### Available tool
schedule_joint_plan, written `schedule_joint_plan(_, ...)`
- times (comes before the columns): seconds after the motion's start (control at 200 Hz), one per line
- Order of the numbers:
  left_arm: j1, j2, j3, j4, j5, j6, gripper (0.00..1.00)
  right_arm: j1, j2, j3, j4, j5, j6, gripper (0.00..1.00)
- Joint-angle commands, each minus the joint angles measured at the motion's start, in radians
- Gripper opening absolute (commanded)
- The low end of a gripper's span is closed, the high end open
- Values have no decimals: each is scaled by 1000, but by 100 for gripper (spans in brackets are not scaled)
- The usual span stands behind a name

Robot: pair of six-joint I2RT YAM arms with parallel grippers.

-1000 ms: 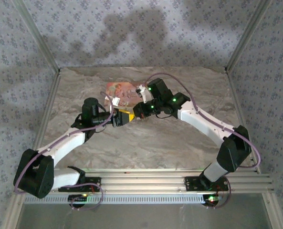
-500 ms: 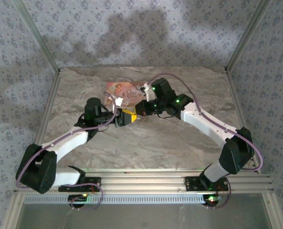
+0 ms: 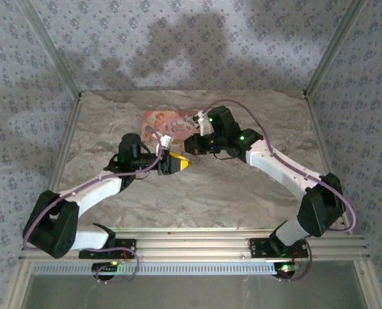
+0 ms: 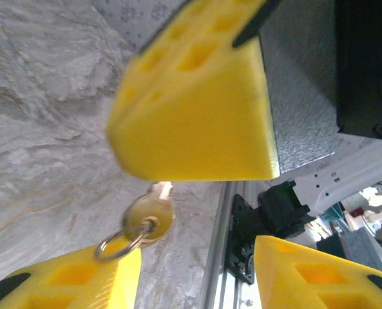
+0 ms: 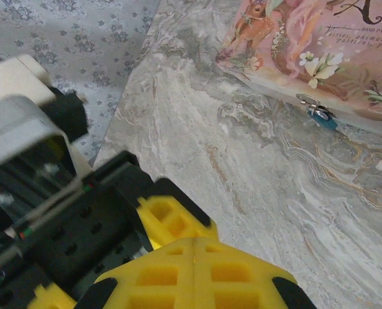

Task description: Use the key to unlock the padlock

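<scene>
Both claws shifted rightward, well inside the table point(image 3: 197, 199) edges; right claw point(image 5: 194, 257) is clamped on the key point(image 4: 149, 215), left claw point(image 3: 176, 165) half-open beside it.

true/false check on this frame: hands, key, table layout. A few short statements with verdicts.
1. A pink book lies at the back of the table. True.
2. The right hand has its fingers wide apart. False: they are pressed together.
3. A brass key sits on a metal ring. True.
4. The left hand is clamped shut. False: its fingers stand apart.
5. The two hands sit at opposite table edges. False: they meet near mid-table, just in front of the pink book.
</scene>
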Motion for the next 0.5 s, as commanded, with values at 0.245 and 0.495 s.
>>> schedule_joint_plan(0.245,53,-52,3,72,73,-53,45,11,-39,6,7,-74,-8,0)
schedule_joint_plan(0.495,26,-31,27,69,65,-47,41,25,-39,8,5,-82,-9,0)
